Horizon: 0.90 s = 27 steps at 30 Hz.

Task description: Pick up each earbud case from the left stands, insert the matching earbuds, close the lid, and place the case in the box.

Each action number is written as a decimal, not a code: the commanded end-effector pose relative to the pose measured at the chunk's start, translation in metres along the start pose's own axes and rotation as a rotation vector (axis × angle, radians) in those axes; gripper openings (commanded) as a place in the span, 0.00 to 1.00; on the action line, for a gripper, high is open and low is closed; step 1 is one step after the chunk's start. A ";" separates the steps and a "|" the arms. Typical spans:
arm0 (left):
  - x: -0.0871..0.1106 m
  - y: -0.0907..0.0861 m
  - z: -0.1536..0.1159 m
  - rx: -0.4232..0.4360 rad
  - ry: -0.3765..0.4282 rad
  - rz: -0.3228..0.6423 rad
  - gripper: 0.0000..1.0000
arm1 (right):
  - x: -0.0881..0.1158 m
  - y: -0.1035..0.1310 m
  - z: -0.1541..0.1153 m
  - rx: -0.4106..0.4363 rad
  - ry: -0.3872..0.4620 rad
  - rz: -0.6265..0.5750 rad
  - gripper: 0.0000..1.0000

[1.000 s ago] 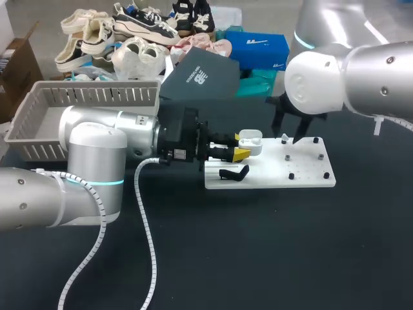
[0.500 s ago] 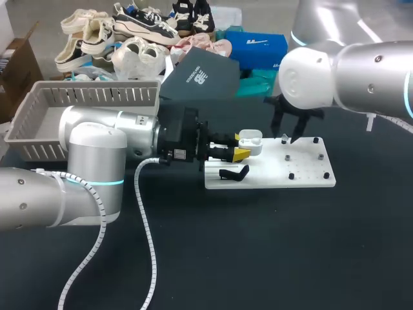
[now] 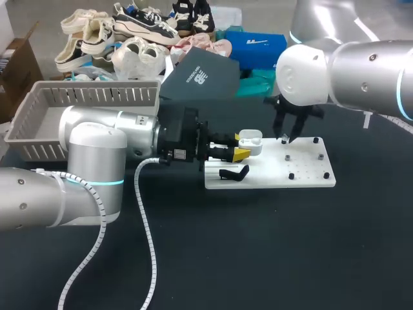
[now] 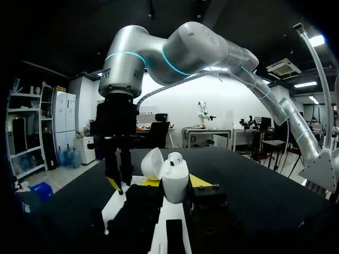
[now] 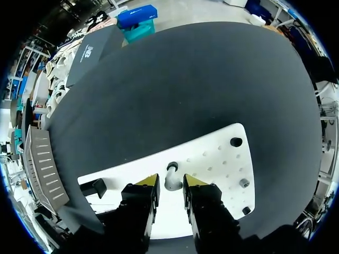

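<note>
**A:** What is the left gripper (image 4: 176, 200) doing?

**B:** It is clamped on the white earbud case (image 4: 175, 182), with one finger against each side. The case stands upright between them. Its lid (image 4: 151, 164) is tipped back, away from the fingers, so the mouth faces up.

**A:** Why hold it like that?

**B:** I'd say it's so the case is steady and open while the other arm feeds it. An upright case with a free mouth gives a straight drop for an earbud.

**A:** And the right gripper (image 5: 171, 181)?

**B:** It hangs just ahead of the case, off to one side, pointing down. Its yellow tips are a little apart and straddle a small white earbud (image 5: 172, 173) standing on a peg. I see a sliver of gap at each tip, so I judge it hasn't gripped the earbud yet.

**A:** What's under it?

**B:** The white board (image 5: 217, 156), which carries more pegs out past the fingers. A black stand (image 3: 233, 173) sits just beside the left gripper's tips.

**A:** So how far along is it?

**B:** Partway, by my reading. The case is lifted and one earbud is already in it. The lid is open, and the grey basket (image 3: 39, 110), probably the box, sits well behind the left gripper, back beyond its arm.
</note>
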State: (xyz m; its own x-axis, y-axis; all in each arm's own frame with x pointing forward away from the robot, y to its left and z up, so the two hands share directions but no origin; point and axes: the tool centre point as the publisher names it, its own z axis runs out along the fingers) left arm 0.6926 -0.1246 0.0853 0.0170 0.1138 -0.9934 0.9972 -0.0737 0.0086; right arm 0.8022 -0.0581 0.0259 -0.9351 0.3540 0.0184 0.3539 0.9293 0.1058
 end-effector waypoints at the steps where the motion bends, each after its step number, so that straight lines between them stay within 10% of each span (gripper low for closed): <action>1: 0.000 0.000 0.000 0.000 -0.001 0.000 0.00 | 0.000 -0.001 0.000 0.001 0.001 0.003 0.18; 5: 0.000 0.000 0.000 0.000 -0.001 0.000 0.00 | 0.000 -0.001 -0.001 0.003 0.000 0.003 0.00; 27: 0.000 0.000 0.000 0.000 -0.001 0.000 0.00 | 0.019 -0.020 -0.083 -0.071 -0.034 -0.003 0.00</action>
State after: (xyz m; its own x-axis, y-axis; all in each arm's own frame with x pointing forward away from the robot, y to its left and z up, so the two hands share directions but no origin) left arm 0.6926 -0.1246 0.0854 0.0170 0.1138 -0.9934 0.9972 -0.0737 0.0086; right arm 0.7986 -0.0693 0.0857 -0.9348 0.3548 0.0128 0.3524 0.9229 0.1555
